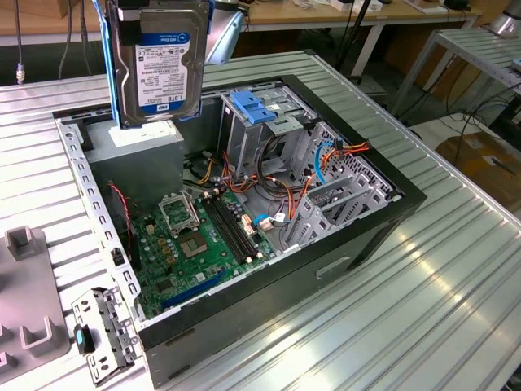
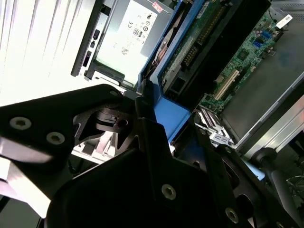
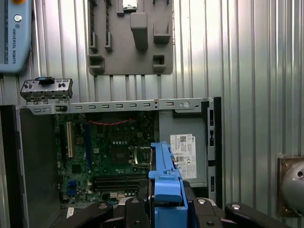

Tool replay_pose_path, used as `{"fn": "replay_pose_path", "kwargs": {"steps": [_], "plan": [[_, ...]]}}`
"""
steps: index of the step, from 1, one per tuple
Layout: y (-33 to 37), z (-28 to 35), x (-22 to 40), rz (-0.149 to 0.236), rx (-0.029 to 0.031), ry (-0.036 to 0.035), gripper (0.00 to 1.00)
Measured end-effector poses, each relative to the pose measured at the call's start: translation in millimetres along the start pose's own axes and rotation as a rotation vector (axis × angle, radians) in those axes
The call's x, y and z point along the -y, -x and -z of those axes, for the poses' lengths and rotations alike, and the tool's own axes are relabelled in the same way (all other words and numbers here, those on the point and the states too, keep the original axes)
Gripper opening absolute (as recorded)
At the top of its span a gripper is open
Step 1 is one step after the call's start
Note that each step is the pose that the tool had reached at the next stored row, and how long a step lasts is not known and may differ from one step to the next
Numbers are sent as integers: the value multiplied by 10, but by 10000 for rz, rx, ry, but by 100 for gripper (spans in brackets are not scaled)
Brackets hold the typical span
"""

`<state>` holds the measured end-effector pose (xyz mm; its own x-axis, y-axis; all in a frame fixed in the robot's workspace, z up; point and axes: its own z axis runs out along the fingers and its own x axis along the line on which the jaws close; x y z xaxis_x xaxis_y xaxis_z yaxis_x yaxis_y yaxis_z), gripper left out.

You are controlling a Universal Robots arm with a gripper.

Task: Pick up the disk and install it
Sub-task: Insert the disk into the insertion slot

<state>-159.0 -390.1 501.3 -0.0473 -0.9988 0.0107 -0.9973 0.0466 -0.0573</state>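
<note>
The disk (image 1: 155,61), a silver-grey hard drive with a white and blue label and bright blue side rails, hangs upright above the back corner of the open computer case (image 1: 358,244), at the exterior view's upper left. My gripper (image 1: 159,8) holds it from above, shut across its thickness. In the first wrist view the disk's blue rail (image 3: 166,173) stands edge-on between the black fingers (image 3: 135,211), over the case's motherboard (image 3: 114,152). In the second wrist view the disk (image 2: 190,52) shows its blue rail and green circuit side against the gripper (image 2: 142,118).
Inside the case stand a grey drive cage with a light blue latch plate (image 1: 252,106), red and orange cables (image 1: 281,191) and a power supply (image 3: 184,154). A grey fixture (image 3: 130,38) and a loose metal bracket (image 3: 46,90) lie on the ribbed metal table beside the case.
</note>
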Motion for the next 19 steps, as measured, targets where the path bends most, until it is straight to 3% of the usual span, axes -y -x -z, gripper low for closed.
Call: {"fn": "replay_pose_path", "kwargs": {"steps": [10, 19], "plan": [[-46, -1, 2, 0, 1, 0, 37], [-164, -2, 8, 0, 0, 1, 37]]}}
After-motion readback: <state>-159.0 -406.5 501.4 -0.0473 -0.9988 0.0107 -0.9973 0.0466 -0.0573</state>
